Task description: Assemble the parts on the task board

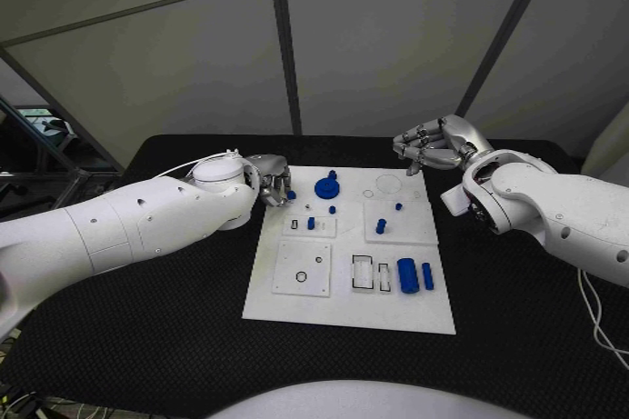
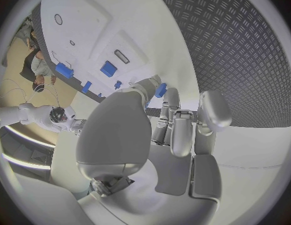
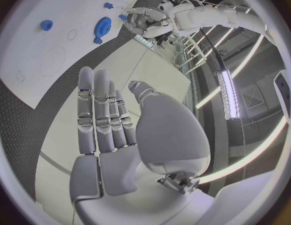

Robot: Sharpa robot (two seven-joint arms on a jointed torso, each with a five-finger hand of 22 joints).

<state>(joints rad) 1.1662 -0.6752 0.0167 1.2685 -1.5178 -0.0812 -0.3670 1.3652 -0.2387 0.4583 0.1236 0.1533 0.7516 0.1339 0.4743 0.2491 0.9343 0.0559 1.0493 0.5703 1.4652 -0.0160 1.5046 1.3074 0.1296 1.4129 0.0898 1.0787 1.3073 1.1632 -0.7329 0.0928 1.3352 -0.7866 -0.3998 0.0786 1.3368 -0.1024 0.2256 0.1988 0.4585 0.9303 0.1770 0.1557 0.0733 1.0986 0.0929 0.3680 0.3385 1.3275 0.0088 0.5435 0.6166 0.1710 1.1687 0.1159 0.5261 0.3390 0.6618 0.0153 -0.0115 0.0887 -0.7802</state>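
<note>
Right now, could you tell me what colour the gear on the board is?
Blue gear, clearest in the head view.

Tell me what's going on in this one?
A two-armed robot is assembling blue parts on the white task board. The left hand sits at the board's far left corner, pinching a small blue part in its fingertips. The right hand hovers past the board's far right corner, holding nothing. A blue gear and several other blue pieces lie on the board.
</note>
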